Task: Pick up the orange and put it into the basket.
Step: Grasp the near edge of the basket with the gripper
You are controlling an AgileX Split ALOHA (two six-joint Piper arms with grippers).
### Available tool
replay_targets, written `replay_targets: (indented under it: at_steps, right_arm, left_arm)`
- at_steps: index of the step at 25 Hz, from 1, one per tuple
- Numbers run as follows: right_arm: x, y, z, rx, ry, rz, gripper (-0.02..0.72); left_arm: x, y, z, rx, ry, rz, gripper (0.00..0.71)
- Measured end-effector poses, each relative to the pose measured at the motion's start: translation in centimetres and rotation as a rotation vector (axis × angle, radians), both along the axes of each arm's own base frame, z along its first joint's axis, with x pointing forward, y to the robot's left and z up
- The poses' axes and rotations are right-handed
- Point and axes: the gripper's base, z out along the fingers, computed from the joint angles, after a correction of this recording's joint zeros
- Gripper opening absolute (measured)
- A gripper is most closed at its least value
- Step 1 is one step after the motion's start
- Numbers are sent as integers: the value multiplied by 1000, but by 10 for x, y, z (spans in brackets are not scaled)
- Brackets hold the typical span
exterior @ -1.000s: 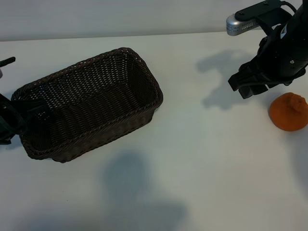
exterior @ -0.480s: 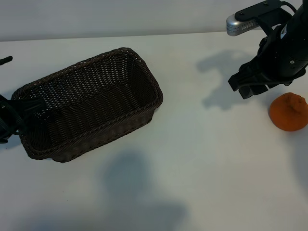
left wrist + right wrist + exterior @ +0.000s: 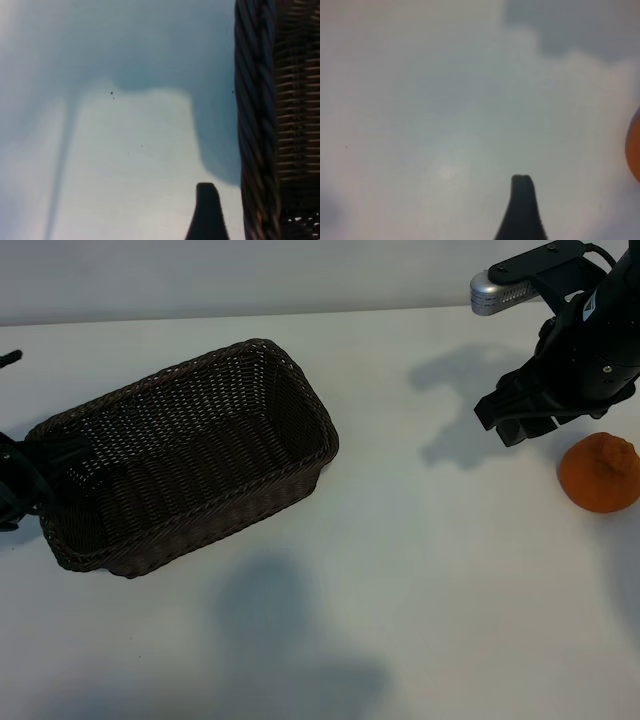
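Orange [image 3: 598, 472] sits just beside my right gripper [image 3: 517, 422], toward the table's near edge; fingers spread, empty; left gripper [image 3: 12, 495] spread at basket [image 3: 300, 475], far off.

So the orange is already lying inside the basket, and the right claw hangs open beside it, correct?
Not quite: the exterior view shows the orange on the table, far from the empty basket. The right claw does hang open beside the orange.

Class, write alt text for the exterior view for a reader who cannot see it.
An orange sits on a white table at far right, just below the right gripper, which hovers open and empty. An empty dark wicker basket lies at left, the left gripper at its far end.
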Motion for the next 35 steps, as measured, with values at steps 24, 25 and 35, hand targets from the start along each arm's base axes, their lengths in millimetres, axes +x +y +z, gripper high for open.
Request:
replay_targets:
  at_steps: [24, 25, 35]
  right_arm:
    - [0, 0, 0, 1, -1, 2, 535]
    - [0, 0, 0, 1, -1, 2, 535]
    - [0, 0, 0, 1, -1, 2, 535]
  left_arm:
    - [29, 1, -50, -81, 45, 0, 543]
    - [29, 1, -53, -83, 58, -4, 543]
    - [33, -1, -68, -91, 93, -27, 541]
